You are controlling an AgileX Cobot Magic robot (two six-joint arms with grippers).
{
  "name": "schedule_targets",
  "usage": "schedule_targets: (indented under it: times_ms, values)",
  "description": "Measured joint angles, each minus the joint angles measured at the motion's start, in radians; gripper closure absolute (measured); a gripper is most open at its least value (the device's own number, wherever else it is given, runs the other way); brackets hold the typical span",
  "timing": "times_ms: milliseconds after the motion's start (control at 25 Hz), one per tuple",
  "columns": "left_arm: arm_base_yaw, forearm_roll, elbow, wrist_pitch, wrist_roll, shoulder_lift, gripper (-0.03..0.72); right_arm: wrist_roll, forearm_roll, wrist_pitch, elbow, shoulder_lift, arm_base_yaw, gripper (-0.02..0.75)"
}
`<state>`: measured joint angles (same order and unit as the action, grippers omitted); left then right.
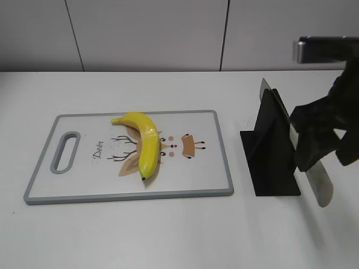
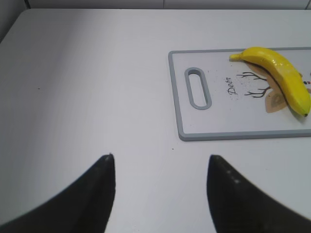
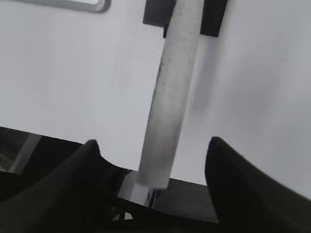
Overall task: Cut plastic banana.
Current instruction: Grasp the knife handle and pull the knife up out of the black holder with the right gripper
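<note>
The plastic banana (image 1: 143,140), glossy yellow and curved, lies across the deer drawing in the middle of the grey-rimmed white cutting board (image 1: 223,168). It also shows in the left wrist view (image 2: 282,77), on the board (image 2: 175,97). My right gripper (image 1: 314,137) hangs to the right of the board, open around a knife (image 1: 320,188) whose grey blade points down and looks blurred. In the right wrist view the blade (image 3: 170,107) runs out from between my fingers (image 3: 151,143). My left gripper (image 2: 160,158) is open and empty over bare table, left of the board; it is out of the exterior view.
A black knife stand (image 1: 269,157) sits on the table between the board and my right gripper; it also shows in the right wrist view (image 3: 214,19). A corner of the board (image 3: 92,5) shows at the top left of the right wrist view.
</note>
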<state>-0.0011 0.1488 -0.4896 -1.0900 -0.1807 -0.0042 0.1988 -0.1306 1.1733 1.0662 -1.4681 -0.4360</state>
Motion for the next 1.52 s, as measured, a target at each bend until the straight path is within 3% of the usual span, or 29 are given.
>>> schedule_targets:
  times_ms: [240, 480, 600, 840, 1200, 1520]
  values:
    - [0.000, 0.000, 0.000, 0.000, 0.000, 0.000, 0.136, 0.083, 0.057, -0.057, 0.001, -0.149, -0.001, 0.253]
    - [0.000, 0.000, 0.000, 0.000, 0.000, 0.000, 0.136, 0.103, 0.038, -0.121, 0.001, -0.183, -0.001, 0.268]
    - [0.000, 0.000, 0.000, 0.000, 0.000, 0.000, 0.136, 0.104, 0.036, -0.120, 0.001, -0.184, -0.001, 0.339]
    - [0.000, 0.000, 0.000, 0.000, 0.000, 0.000, 0.136, 0.141, 0.020, -0.102, 0.001, -0.184, 0.000, 0.573]
    - [0.000, 0.000, 0.000, 0.000, 0.000, 0.000, 0.136, 0.148, -0.002, -0.056, 0.009, -0.166, 0.000, 0.572]
    - [0.000, 0.000, 0.000, 0.000, 0.000, 0.000, 0.138, 0.146, -0.007, 0.011, 0.030, -0.009, 0.000, 0.572]
